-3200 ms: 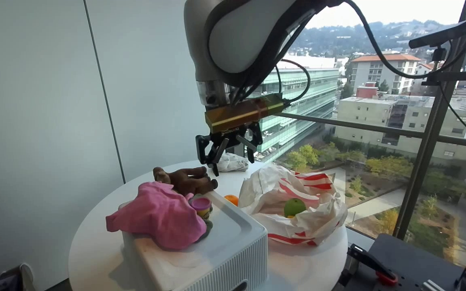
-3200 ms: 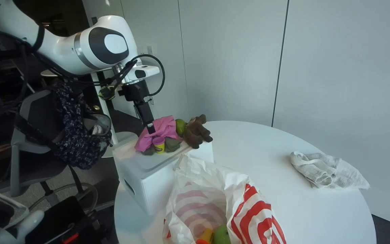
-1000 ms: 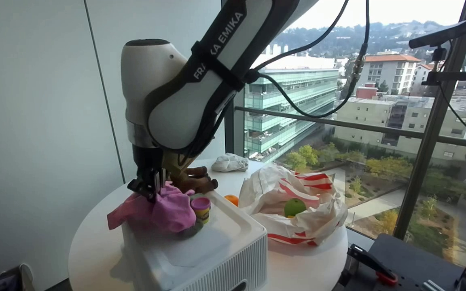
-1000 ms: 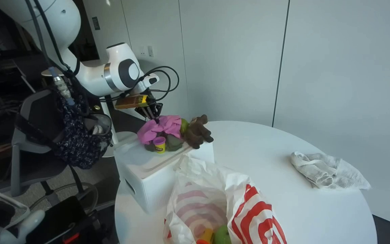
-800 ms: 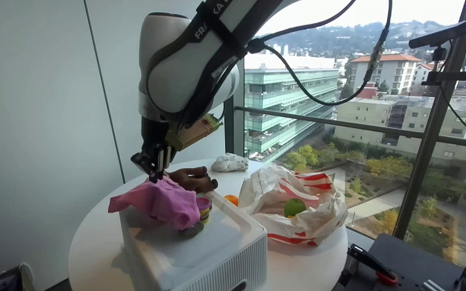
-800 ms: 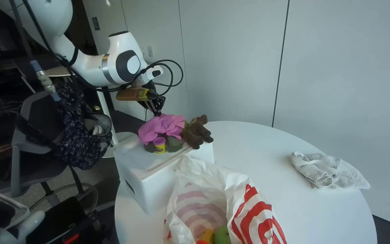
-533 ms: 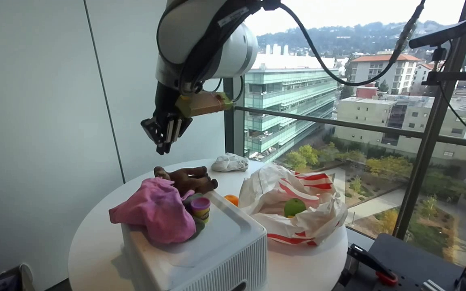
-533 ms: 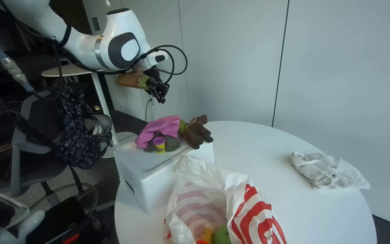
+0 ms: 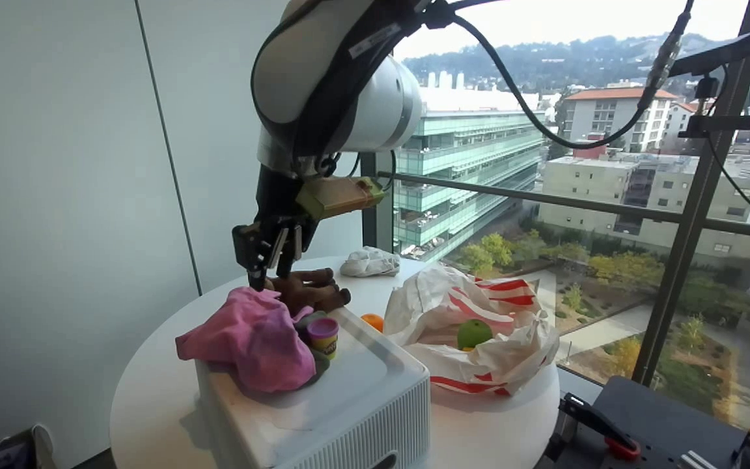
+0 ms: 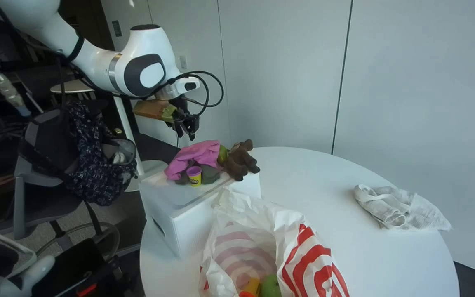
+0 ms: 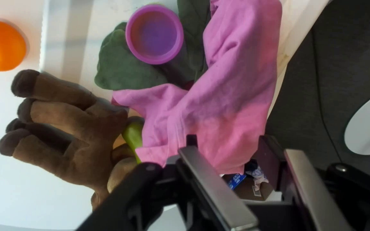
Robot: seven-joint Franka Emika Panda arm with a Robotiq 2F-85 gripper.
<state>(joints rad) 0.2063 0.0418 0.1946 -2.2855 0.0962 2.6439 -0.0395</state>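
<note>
The end effector (image 11: 229,142), its jaws parted with a clear gap between them, hung over the edge of the pink cloth (image 11: 223,96) — contact between the two could not be judged. The pink cloth lay rumpled on the white box (image 9: 342,394), itself standing on the round counter (image 10: 332,194). Close by it, a purple-topped tub (image 11: 154,33) stood upright beside a grey-green soft piece (image 11: 125,69) partly covered by the pink cloth. A brown plush toy (image 11: 79,128) lay at one end of the white box, next to a green object (image 11: 133,133) half hidden by the same cloth. An orange fruit (image 11: 2,45) rested between the white box and the red-striped bag (image 10: 307,255) — inside which a green fruit (image 9: 474,334) showed. A white rag (image 10: 398,208) lay crumpled, well apart.
</note>
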